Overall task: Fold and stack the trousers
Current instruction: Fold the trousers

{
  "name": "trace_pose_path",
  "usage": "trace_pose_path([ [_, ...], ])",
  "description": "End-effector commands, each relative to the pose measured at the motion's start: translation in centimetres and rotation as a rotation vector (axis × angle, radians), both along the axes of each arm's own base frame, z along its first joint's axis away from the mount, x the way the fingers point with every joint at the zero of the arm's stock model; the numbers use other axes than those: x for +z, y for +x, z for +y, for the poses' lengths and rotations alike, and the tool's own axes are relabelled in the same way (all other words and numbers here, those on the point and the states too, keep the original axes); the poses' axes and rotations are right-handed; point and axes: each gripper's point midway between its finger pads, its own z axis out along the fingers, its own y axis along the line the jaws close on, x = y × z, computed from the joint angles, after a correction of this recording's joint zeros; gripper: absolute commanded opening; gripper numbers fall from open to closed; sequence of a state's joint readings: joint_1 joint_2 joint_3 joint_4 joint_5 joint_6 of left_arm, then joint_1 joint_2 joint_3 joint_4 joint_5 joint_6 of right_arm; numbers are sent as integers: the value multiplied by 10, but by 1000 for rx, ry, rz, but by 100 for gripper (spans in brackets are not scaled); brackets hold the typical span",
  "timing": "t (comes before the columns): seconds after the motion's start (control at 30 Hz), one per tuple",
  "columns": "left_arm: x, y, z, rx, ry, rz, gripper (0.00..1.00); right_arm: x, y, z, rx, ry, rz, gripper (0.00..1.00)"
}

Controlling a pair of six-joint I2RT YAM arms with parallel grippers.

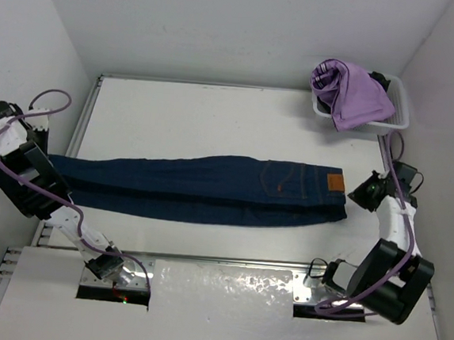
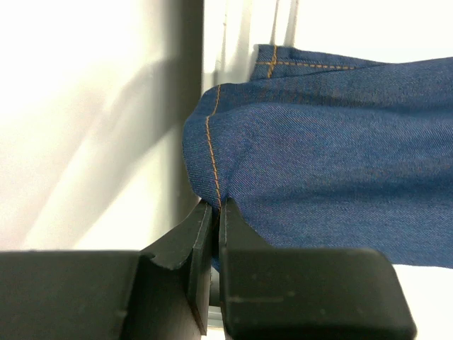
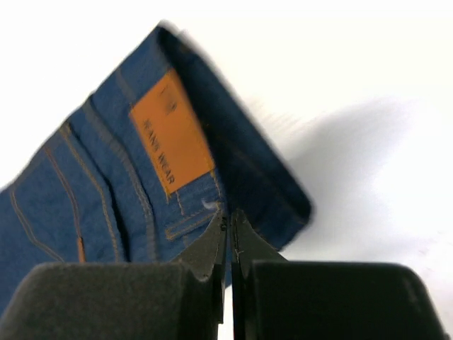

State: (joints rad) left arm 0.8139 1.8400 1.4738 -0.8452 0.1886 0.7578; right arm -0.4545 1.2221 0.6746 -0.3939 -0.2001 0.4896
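Spanning from left claw [image 2: 216, 212] to right claw [image 3: 228, 219], the trousers [image 1: 201, 188] lie flat.

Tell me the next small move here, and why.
Probably open the right gripper and move it in over the trousers while the left stays at the hem: the trousers lie stretched full length, each end apparently pinched, the right gripper at the waistband.

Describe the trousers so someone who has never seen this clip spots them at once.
On the white table, a long garment stretches across the middle: the trousers. Dark navy denim with orange stitching and a tan waistband patch sets them apart from the lilac garment heaped in the white basket at the far right corner.
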Motion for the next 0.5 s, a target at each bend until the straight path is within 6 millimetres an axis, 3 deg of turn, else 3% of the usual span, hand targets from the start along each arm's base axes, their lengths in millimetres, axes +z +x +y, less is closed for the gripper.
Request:
trace_pose_path([
  [0.0, 36, 10, 15, -4, 71, -73, 0, 14, -9, -10, -64, 22, -41, 0],
  [0.1, 46, 7, 18, -4, 91, -60, 0, 20, -20, -17, -76, -8, -31, 0],
  [0.17, 46, 4, 14, -20, 82, -56, 0, 13, -25, -12, -81, 10, -17, 0],
  [0.3, 36, 2, 2, -48, 41, -54, 0, 12, -16, 1, 6, -3, -60, 2],
  [0.33, 34, 0, -1, -49, 28, -50, 0, 18, -8, 9, 85, -33, -82, 7],
  [0.37, 30, -1, -6, -53, 10, -49, 0, 33, 7, 37, 313, -136, -111, 17],
  [0.4, 28, -2, -7, -54, 3, -46, 0, 36, 8, 54, 441, -201, -96, 23],
  [0.43, 27, -2, -8, -56, -2, -50, 0, 42, 13, 89, 624, -295, -103, 29],
  [0.47, 25, -3, -10, -57, -8, -47, 0, 50, 23, 104, 765, -390, -120, 33],
])
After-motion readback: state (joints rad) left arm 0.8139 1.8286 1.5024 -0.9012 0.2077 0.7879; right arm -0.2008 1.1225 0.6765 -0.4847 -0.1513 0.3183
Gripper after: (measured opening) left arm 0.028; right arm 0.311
